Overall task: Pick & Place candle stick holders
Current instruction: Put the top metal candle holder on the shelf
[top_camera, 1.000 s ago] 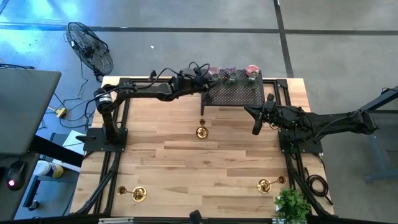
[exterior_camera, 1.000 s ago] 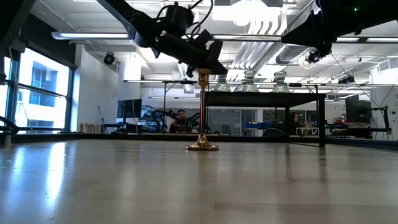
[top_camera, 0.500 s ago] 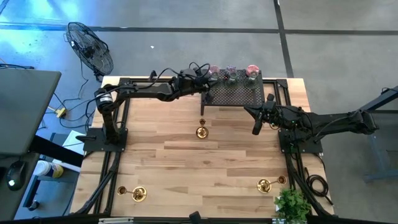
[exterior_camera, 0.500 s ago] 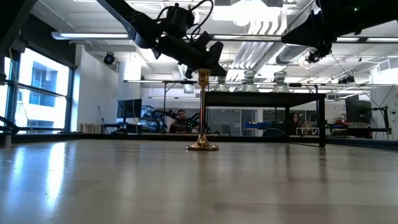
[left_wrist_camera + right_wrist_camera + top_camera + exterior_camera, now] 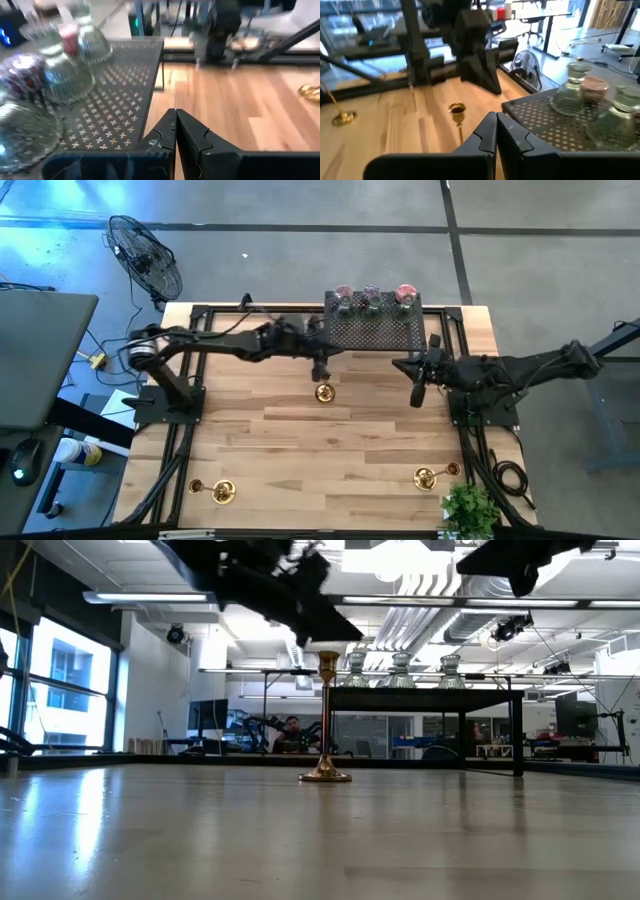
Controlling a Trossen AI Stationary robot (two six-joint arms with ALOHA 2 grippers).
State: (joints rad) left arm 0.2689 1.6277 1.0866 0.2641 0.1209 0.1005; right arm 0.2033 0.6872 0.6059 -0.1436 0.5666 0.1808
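Observation:
One brass candle stick holder (image 5: 324, 392) stands upright on its round base mid-table; it also shows in the low view (image 5: 325, 720) and the right wrist view (image 5: 456, 109). My left gripper (image 5: 320, 367) is shut and hovers just above and behind the holder's top, apart from it in the right wrist view (image 5: 487, 75). My right gripper (image 5: 418, 388) is shut and empty, to the right of the holder. Three glass cups (image 5: 370, 298) stand on the black perforated rack (image 5: 375, 332) at the far edge. More brass holders stand near the front left (image 5: 222, 492) and front right (image 5: 425, 477).
The rack's near left leg (image 5: 326, 352) stands close beside my left gripper. A small green plant (image 5: 468, 508) sits at the front right corner. Bare wood (image 5: 330, 450) lies between the middle holder and the near edge.
My left gripper has moved from over the rack's left corner toward the table's near edge and now hangs behind the middle brass holder; its fingers stay shut. The holder has not moved.

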